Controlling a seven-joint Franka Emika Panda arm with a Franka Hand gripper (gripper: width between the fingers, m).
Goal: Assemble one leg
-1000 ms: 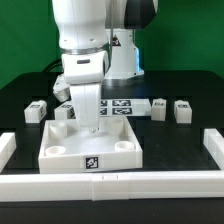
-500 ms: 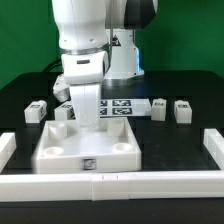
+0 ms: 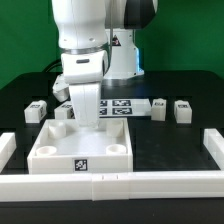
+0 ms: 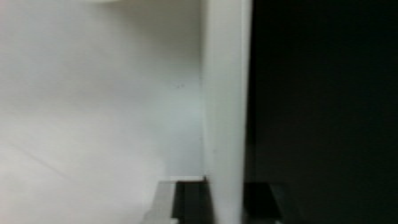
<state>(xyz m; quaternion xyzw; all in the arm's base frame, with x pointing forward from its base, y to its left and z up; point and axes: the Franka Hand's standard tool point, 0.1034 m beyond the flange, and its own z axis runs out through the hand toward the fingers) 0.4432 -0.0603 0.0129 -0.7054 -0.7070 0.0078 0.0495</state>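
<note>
The large white tray-like part (image 3: 55, 160) lies at the front of the black table. My gripper (image 3: 88, 122) reaches down to its far wall and is shut on that wall. In the wrist view the wall (image 4: 226, 80) runs between my two dark fingertips (image 4: 192, 205), with the gripper (image 4: 228, 200) astride it. Small white tagged legs lie behind the tray: one at the exterior view's left (image 3: 37, 110), one half hidden by my gripper (image 3: 64, 110), and two at the right (image 3: 160, 107) (image 3: 183, 109).
The marker board (image 3: 120, 105) lies behind the tray. A white rail (image 3: 120, 185) runs along the front, with short white rails at the exterior view's left (image 3: 6, 150) and right (image 3: 214, 145). The robot's base (image 3: 125, 55) stands at the back.
The tray has slid toward the exterior view's left, and my gripper has closed on its far wall.
</note>
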